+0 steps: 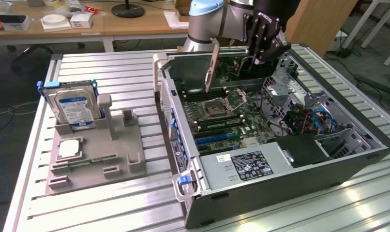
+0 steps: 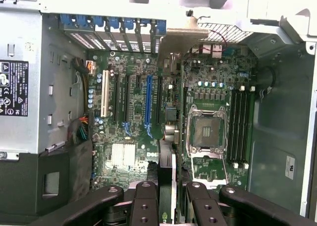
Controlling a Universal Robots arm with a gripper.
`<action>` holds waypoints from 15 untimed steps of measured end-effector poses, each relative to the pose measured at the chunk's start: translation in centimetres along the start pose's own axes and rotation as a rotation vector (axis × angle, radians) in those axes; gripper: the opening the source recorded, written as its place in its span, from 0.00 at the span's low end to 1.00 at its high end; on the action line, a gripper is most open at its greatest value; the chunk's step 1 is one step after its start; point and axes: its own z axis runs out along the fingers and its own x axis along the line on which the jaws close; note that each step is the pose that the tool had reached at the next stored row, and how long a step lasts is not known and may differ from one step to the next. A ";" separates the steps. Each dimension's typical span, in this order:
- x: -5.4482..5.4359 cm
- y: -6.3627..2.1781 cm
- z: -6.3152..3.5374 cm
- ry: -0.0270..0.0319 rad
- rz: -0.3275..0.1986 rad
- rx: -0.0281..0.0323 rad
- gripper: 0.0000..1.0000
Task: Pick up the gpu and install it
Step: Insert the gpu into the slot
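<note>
Gripper [image 1: 262, 54] closed on the gpu [image 1: 212, 67], card held on edge between the fingers, silvery bracket at its far end. Directly below the gripper: open computer case [image 1: 279, 186], motherboard [image 2: 119, 122] exposed. From the wrist, the card's edge [image 2: 167, 169] lies between the long blue slot [image 2: 148, 104] and the CPU socket [image 2: 205, 132], raised off the board, not seated

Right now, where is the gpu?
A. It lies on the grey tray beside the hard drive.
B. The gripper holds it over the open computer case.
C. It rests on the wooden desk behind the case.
B: the gripper is shut on the gpu, which hangs edge-on above the motherboard inside the open computer case.
</note>
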 end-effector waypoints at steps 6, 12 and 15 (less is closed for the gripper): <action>-0.1 0.57 0.44 0.0006 0.004 0.0127 0.27; -0.1 0.82 1.09 0.0035 0.025 0.0177 0.27; -0.1 0.82 1.41 0.0032 0.055 0.0188 0.27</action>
